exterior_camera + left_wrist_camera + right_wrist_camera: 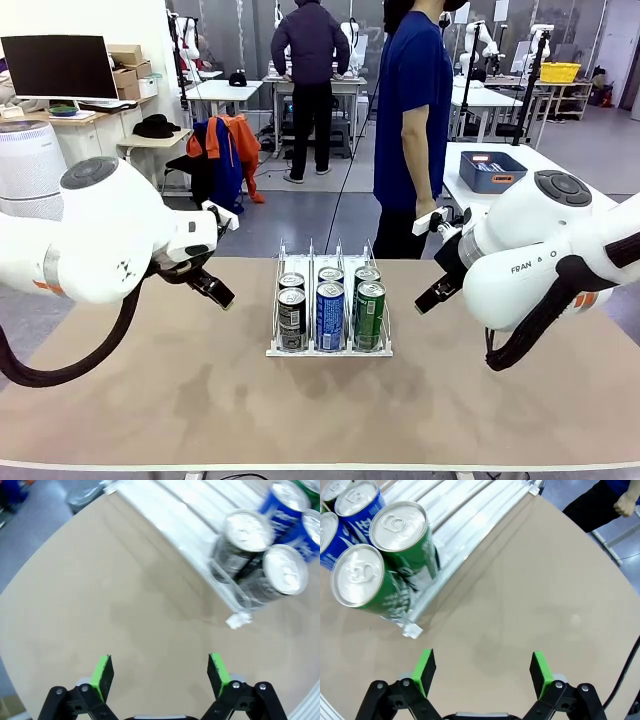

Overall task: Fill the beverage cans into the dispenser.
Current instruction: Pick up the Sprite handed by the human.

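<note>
The white dispenser (329, 349) stands mid-table with two cans in each of its three lanes: black cans (291, 318) on the left, blue-and-white cans (330, 314) in the middle, green cans (370, 314) on the right. My left gripper (215, 290) hovers left of the rack, open and empty; its wrist view has the black cans (260, 560) at upper right and its own fingers (103, 674) wide apart. To the right of the rack my right gripper (437, 293) is open and empty, with the green cans (385, 560) at upper left of its view.
A person in a blue shirt (415, 90) stands at the table's far edge, behind the rack and to its right. A blue-grey bin (492, 170) sits on another table at back right. Bare tabletop (320, 420) lies in front of the rack.
</note>
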Action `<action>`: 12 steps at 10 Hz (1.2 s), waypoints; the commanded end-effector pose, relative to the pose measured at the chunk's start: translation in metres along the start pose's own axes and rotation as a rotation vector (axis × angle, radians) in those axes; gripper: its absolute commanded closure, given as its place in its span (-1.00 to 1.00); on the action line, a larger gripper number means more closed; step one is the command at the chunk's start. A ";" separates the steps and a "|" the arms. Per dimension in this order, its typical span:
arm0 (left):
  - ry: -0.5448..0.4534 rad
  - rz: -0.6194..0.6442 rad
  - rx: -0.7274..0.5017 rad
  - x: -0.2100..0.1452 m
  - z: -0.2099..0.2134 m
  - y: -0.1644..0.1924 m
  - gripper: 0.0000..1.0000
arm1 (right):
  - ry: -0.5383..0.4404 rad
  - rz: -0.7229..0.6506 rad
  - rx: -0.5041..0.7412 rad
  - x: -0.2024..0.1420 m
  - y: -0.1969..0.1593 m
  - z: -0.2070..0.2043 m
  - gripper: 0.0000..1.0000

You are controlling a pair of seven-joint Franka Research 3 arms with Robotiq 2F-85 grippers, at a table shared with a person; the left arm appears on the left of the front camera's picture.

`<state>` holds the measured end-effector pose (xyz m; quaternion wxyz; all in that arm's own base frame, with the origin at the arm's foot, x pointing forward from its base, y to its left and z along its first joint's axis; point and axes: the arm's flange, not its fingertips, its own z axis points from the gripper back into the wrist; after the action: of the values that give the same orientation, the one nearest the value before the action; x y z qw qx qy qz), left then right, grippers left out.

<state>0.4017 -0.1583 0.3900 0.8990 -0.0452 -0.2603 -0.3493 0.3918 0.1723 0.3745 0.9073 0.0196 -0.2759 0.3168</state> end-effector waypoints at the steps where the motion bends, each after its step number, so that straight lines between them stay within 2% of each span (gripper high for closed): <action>1: 0.015 -0.115 -0.240 0.000 0.065 0.041 -1.00 | 0.007 -0.048 0.151 0.009 0.009 0.034 -1.00; 2: 0.004 -0.129 -0.269 0.014 0.089 0.047 -1.00 | 0.036 0.020 0.165 0.030 -0.016 0.059 -1.00; 3: -0.006 -0.203 -0.304 0.017 0.121 0.058 -1.00 | 0.044 0.038 0.161 0.043 -0.023 0.080 -1.00; 4: -0.010 -0.287 -0.397 0.019 0.152 0.077 -1.00 | 0.014 0.057 0.198 0.052 -0.023 0.103 -1.00; 6: -0.103 -0.364 -0.434 0.028 0.207 0.105 -1.00 | 0.009 0.105 0.298 0.087 -0.052 0.150 -1.00; 8: -0.157 -0.292 -0.315 0.025 0.261 0.117 -1.00 | -0.031 0.139 0.330 0.097 -0.074 0.199 -1.00; 9: -0.183 -0.293 -0.278 0.024 0.275 0.120 -1.00 | -0.055 0.132 0.344 0.103 -0.091 0.226 -1.00; 11: -0.199 -0.303 -0.239 0.018 0.286 0.120 -1.00 | -0.154 0.079 0.288 0.101 -0.110 0.254 -1.00; 12: -0.163 -0.294 -0.283 0.025 0.291 0.126 -1.00 | -0.070 0.126 0.299 0.105 -0.091 0.240 -1.00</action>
<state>0.3684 0.0007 0.6714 0.8027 -0.1484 -0.2909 -0.4990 0.3964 0.0904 0.6648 0.8634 0.1469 -0.2792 0.3936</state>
